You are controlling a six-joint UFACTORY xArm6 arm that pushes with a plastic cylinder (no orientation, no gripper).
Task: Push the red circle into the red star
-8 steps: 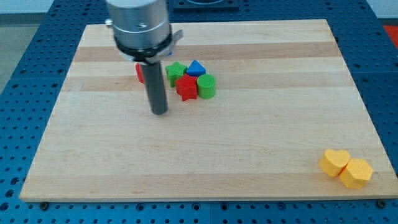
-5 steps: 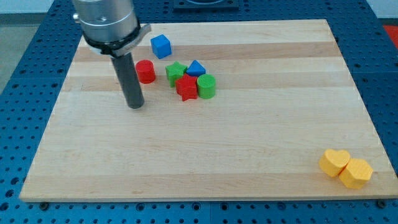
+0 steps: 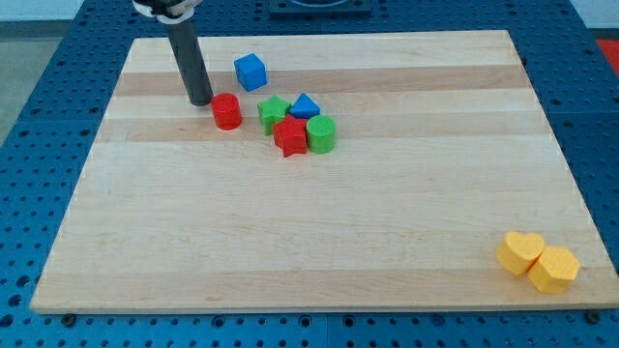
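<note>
**A:** What's the setting?

**B:** A pale wooden bench (image 3: 319,232) made of joined planks, lying on a blue perforated base (image 3: 29,145) that shows at every edge.

**A:** And the arm?

**B:** It carries no gripper, so nothing opens or closes; it ends in a dark upright rod. My tip (image 3: 201,101) sits on the bench near the view's top-left, just to the upper left of the red circle (image 3: 226,111). Whether the two touch I cannot tell; any gap is very narrow.

**A:** Where is the red circle in relation to the rest?

**B:** It stands alone, a little to the view's left of a tight cluster, with bare wood between them. The nearest cluster piece is the green star (image 3: 274,113). The red star (image 3: 289,136) lies just below and right of that green star, so the circle is near the red star but apart from it.

**A:** What else is in the cluster?

**B:** A blue triangle (image 3: 306,105) at its top and a green cylinder (image 3: 321,133) pressed against the red star's right side.

**A:** Anything farther out?

**B:** A blue cube (image 3: 250,72) above the cluster, apart from it. Well away, in the bottom-right corner, a yellow heart (image 3: 520,251) touches a yellow hexagonal block (image 3: 553,269).
</note>
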